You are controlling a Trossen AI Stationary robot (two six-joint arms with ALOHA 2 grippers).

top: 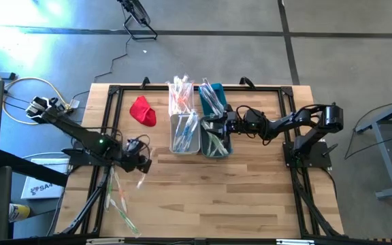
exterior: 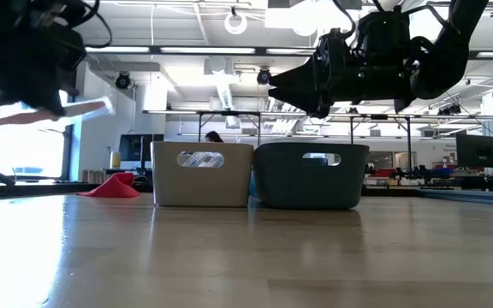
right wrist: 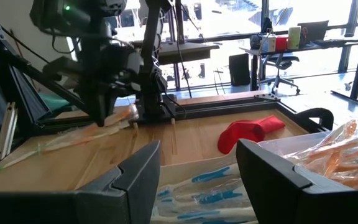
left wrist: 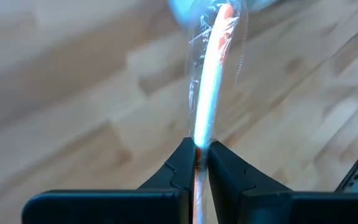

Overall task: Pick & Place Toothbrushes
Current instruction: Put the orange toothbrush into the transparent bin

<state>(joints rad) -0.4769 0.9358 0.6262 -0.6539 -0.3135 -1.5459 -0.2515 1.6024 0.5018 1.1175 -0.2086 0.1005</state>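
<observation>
One wrapped toothbrush [left wrist: 211,81], its handle orange and white inside clear plastic, is pinched between the pressed-together fingers of the left gripper [left wrist: 197,163] above the bare wood of the table [top: 237,197], with a few more wrapped brushes [top: 121,204] lying at the near left edge. Others fill the white bin [top: 184,134] and the dark bin [top: 216,144] (side by side, touching), and a red cloth [top: 143,111] lies just left of them. Over the dark bin hangs the right gripper [right wrist: 197,171], fingers spread and holding nothing.

Overhead view, table-level view, two close wrist views
</observation>
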